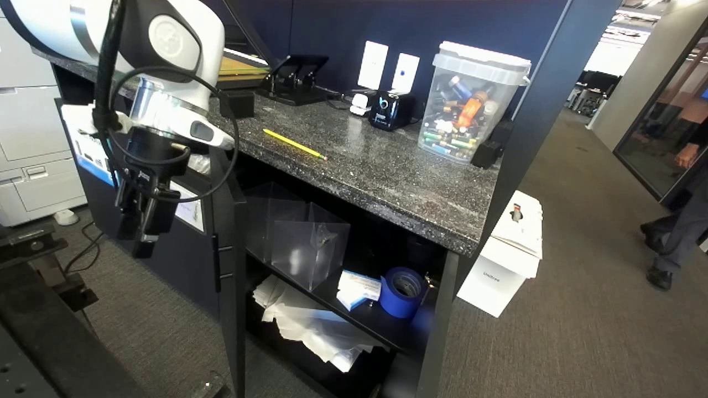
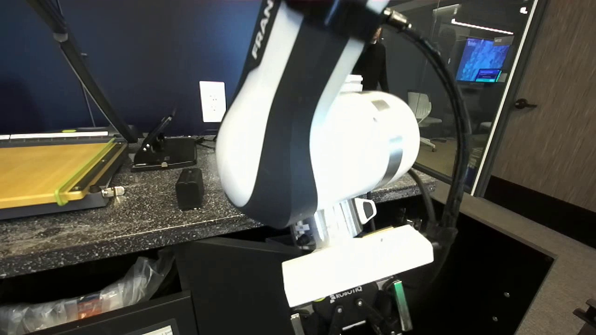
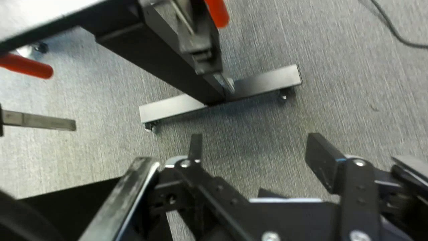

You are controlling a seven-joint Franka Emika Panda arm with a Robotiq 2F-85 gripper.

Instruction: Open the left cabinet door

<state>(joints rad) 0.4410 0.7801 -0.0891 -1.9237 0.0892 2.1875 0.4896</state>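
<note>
My black, jointed gripper (image 3: 257, 154) points down with its jaws spread wide, the 2 flat, blocky dark pads (image 3: 321, 157) facing each other well apart above finely ribbed grey carpet (image 3: 351, 100). In an exterior view, the tall, flat, matte-black left cabinet door (image 1: 238, 309) stands open, jutting outward with its narrow edge toward the camera; a slim black bar handle (image 1: 216, 265) runs upright on its face. There I hang to the side of it, apart from it, in front of a smooth black front (image 1: 191, 265) bearing white paper sheets (image 1: 191, 213). Inside, a black shelf (image 1: 329, 298) holds clear, boxy plastic bins (image 1: 296, 251) and a ring of blue tape (image 1: 392, 304); crumpled white paper (image 1: 321, 329) lies below. Above runs the speckled, dark countertop (image 1: 387, 171), carrying a thin yellow pencil (image 1: 295, 145) and a translucent, tapered plastic tub (image 1: 478, 69) of small coloured cylinders (image 1: 469, 112). In my wrist view, 2 rounded orange-red handles (image 3: 28, 66) show near a straight-edged black post (image 3: 160, 60) rising from a pale metal foot (image 3: 174, 108).
</note>
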